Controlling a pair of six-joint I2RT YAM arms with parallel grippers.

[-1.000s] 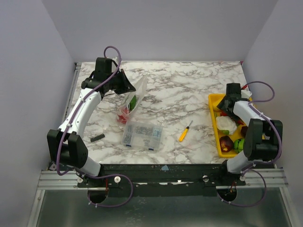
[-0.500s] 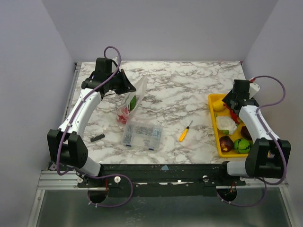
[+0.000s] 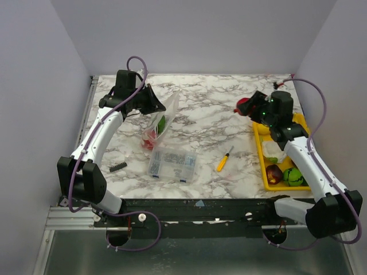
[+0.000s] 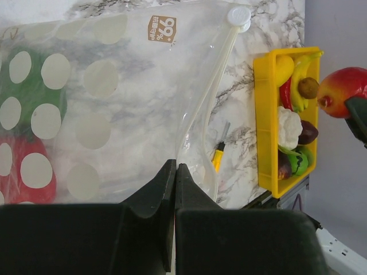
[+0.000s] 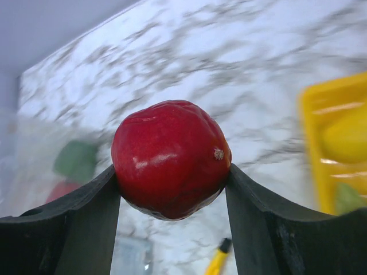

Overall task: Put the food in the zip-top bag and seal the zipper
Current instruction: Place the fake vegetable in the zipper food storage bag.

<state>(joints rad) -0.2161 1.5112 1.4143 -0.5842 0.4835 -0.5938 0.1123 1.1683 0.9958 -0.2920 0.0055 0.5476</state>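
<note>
**Bag (image 3: pixel 161 121) held at left, red fruit (image 3: pixel 244 105) gripped at right**

In the top view the bag's long axis runs from 1 to 7 o'clock, and its zipper (image 4: pixel 215 86) edge faces 3 o'clock. The left gripper (image 4: pixel 175 169) is pinched closed on the plastic. The right gripper (image 5: pixel 171 172) clamps the red fruit above the table (image 3: pixel 218 117), near the 11 o'clock corner of the yellow tray (image 3: pixel 257 137).

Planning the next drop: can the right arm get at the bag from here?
Probably yes. The right arm, its jaws closed on a red fruit, has only bare table between it and the bag, which the left arm holds up. Whether it is open wide enough is unclear.
</note>
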